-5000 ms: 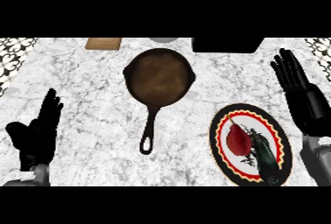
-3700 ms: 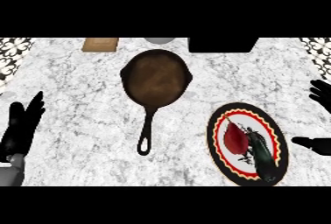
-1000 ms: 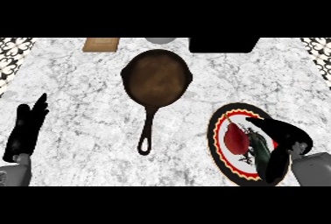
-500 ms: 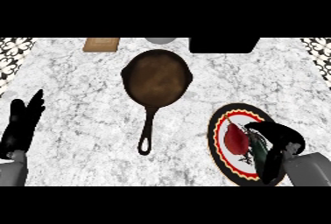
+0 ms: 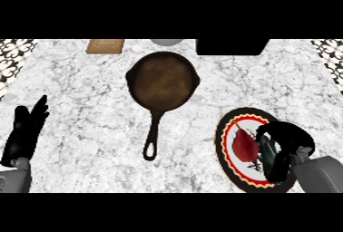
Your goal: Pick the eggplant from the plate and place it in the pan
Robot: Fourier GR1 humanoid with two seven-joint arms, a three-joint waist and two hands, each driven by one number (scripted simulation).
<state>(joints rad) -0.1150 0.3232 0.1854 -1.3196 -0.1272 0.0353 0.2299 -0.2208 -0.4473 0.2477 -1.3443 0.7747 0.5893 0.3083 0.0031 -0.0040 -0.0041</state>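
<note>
A dark red pear and a dark green eggplant lie on a round plate (image 5: 230,123) with a red, yellow and black rim, at the lower right of the counter. My right hand (image 5: 286,144) is over the plate's right half, fingers curled down around the eggplant, hiding part of it. The brown cast-iron pan (image 5: 163,84) sits upper centre, holding nothing, its handle (image 5: 153,140) pointing toward me. My left hand (image 5: 25,129) rests open at the left edge, fingers up.
At the counter's back edge are a wooden block (image 5: 105,45), a grey round object (image 5: 167,41) and a black box (image 5: 232,46). Patterned tiles show in both upper corners. Marble counter lies between pan handle and plate.
My right hand came in from the right edge, moved over the plate and curled its fingers around the eggplant. My left hand shifted slightly but stays at the left edge.
</note>
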